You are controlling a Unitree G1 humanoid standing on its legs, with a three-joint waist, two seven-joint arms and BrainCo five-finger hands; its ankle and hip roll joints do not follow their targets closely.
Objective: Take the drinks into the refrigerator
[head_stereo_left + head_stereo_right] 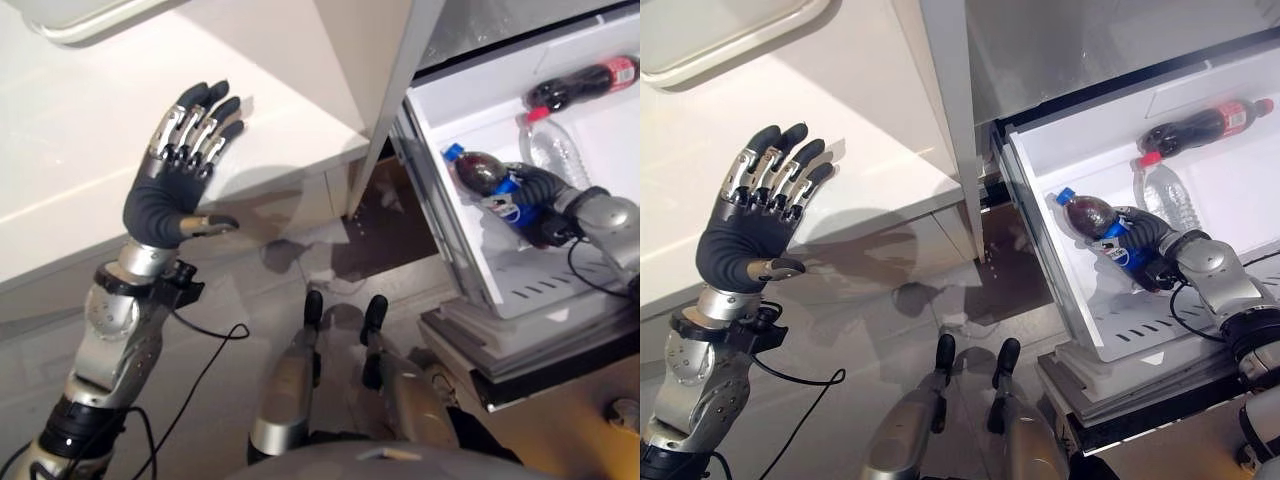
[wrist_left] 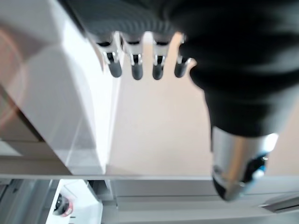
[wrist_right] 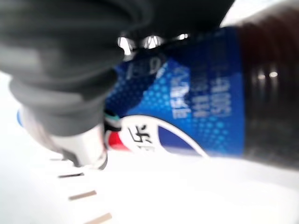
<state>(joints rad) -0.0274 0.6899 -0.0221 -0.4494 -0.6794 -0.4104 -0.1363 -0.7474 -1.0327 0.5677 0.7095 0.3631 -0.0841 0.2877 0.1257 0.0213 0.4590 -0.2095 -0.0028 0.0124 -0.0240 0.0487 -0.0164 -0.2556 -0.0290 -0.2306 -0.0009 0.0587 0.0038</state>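
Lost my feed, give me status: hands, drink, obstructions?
Left hand open, raised by the counter. Right hand shut on blue-label cola bottle inside fridge drawer. Water bottle close alongside.

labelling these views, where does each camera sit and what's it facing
Left eye, right eye: head stereo pair, looking down at open left robot hand and fridge drawer.
Left wrist: along its straight fingers toward a white counter.
Right wrist: close on the blue-label cola bottle the right robot hand grips, also in both eyes.
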